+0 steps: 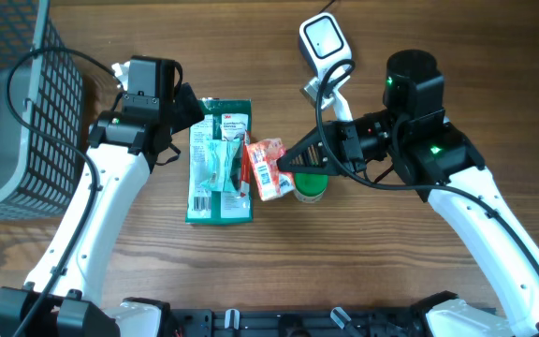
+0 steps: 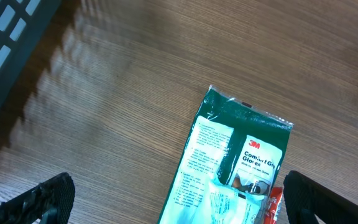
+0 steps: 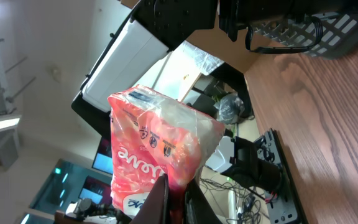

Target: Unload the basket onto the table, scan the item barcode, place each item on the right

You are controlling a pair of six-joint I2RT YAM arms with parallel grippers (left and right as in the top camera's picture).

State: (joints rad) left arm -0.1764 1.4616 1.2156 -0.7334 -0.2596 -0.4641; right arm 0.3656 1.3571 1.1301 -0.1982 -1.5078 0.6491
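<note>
Right arm reaches toward 9 o'clock. Right gripper (image 1: 288, 165) is clamped on a crinkly red-orange plastic snack pouch (image 1: 267, 168), barcode label up, at 3 o'clock of a flat, glossy green 3M glove pack (image 1: 219, 159). Left gripper (image 1: 188, 105) is at the pack's 11 o'clock, jaws wide apart.

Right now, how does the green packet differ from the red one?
The green packet lies flat on the table; the red packet is pinched in the right claw. The green packet is larger and longer; the red packet is small and crumpled. Both are printed plastic packs.
</note>
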